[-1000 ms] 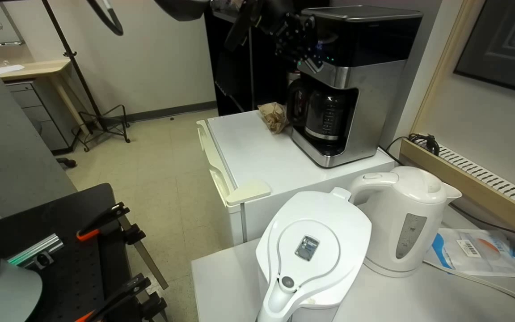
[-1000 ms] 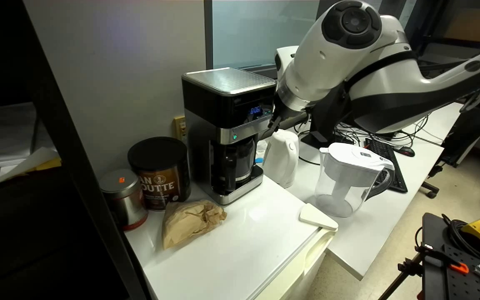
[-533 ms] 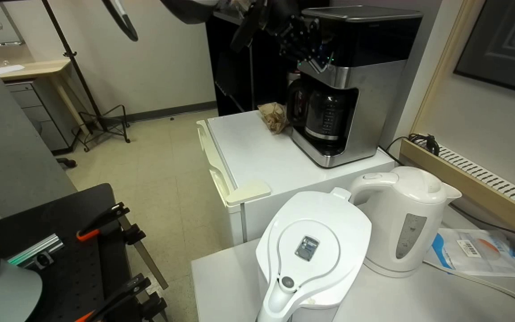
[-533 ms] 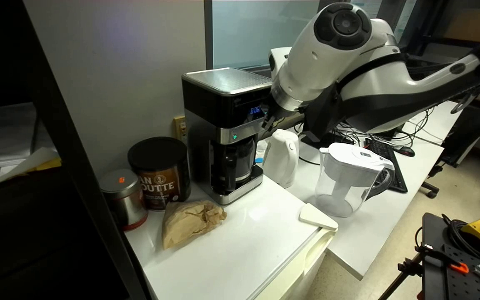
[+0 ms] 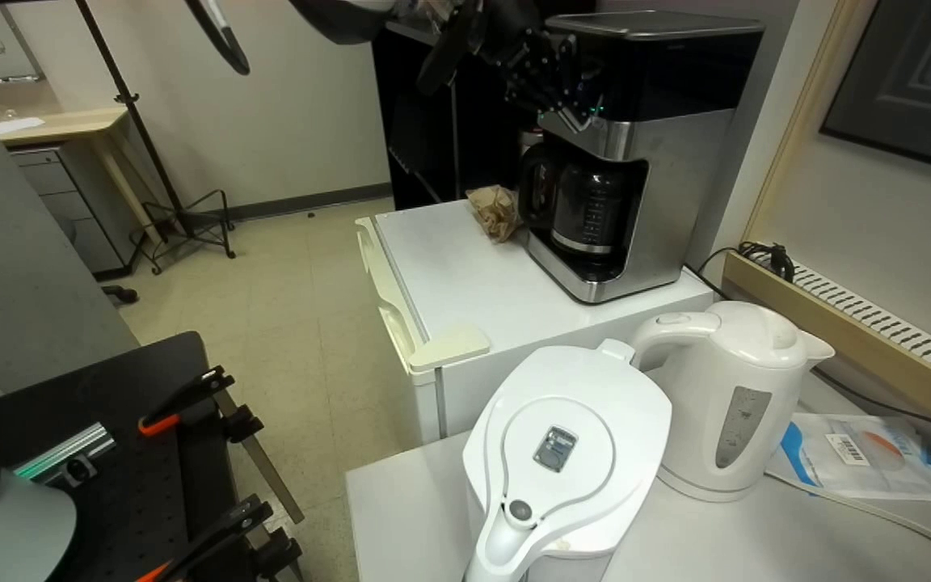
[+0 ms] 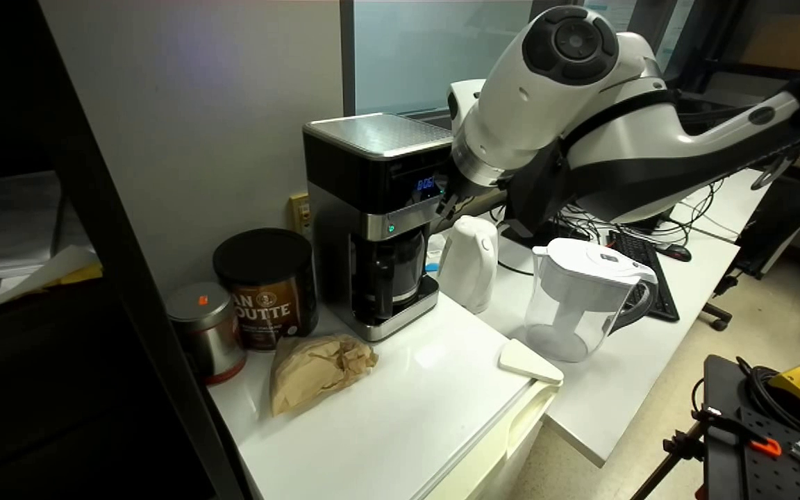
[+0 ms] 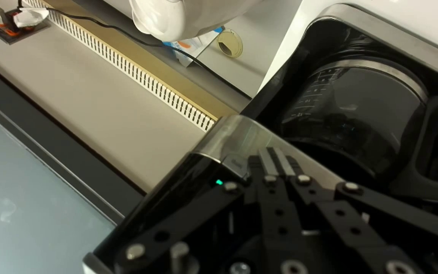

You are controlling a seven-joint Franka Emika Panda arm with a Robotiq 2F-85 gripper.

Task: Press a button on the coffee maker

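The coffee maker, tall and boxy in black and silver, stands on a white top in both exterior views [image 5: 680, 194] [image 6: 334, 236]. Its dark glass carafe [image 5: 591, 206] sits inside. In the wrist view, its silver front panel [image 7: 242, 133] carries a grey button [image 7: 235, 163] near a green light [image 7: 219, 182]. My gripper [image 7: 275, 160] is shut and empty, its fingertips over the silver panel just beside this button. I cannot tell whether they touch it. In both exterior views, the gripper [image 5: 575, 121] [image 6: 447, 207] is at the upper front of the machine.
A white kettle [image 5: 744, 388] and a white filter jug [image 5: 570, 453] stand on the neighbouring table. A coffee can [image 6: 264, 278], a metal canister [image 6: 207, 323] and a brown paper bag [image 6: 320, 371] are on the machine's other side. A wall borders the back.
From one second to half a second ago, my arm and gripper shifted sideways along the front of the coffee maker and slightly down. Since then they have hardly moved.
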